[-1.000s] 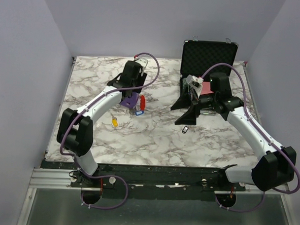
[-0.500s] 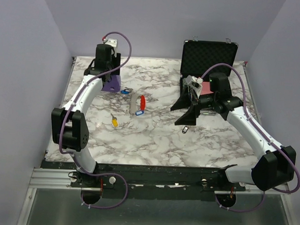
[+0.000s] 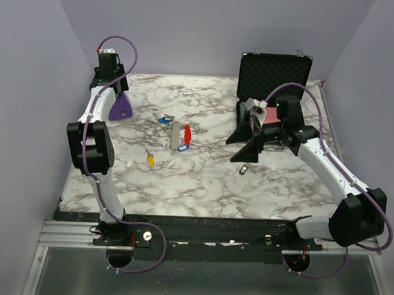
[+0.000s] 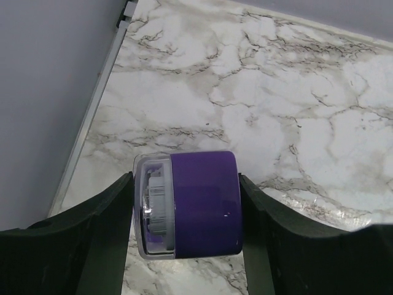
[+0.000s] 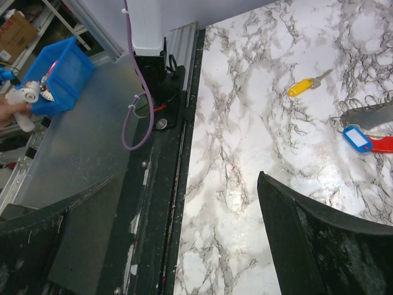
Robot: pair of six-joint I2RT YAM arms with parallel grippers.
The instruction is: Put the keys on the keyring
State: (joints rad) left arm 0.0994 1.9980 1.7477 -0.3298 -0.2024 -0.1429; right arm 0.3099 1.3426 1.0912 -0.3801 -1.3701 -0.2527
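**Far-left corner: block gripped, keys loose mid-surface**

Over by the back-left corner of the marble surface (image 3: 202,180), the left pincer (image 4: 186,190) is closed partway on a purple block (image 4: 206,212), one finger pressed to each side (the block's clear end faces left in the wrist view). The right pincer (image 3: 242,147) hangs spread wide with nothing in it, just in front of the open black case (image 3: 274,72). The keyring (image 3: 186,133) lies near the middle of the surface, its red clip beside a grey strap. A blue-tagged key (image 3: 181,147) lies against its near end; whether it is threaded on I cannot tell. Another blue key (image 3: 164,119) sits just beyond the keyring, to the left. A yellow key (image 3: 150,159) lies apart, nearer the arm bases. A small dark key (image 3: 244,169) lies close to the right pincer.
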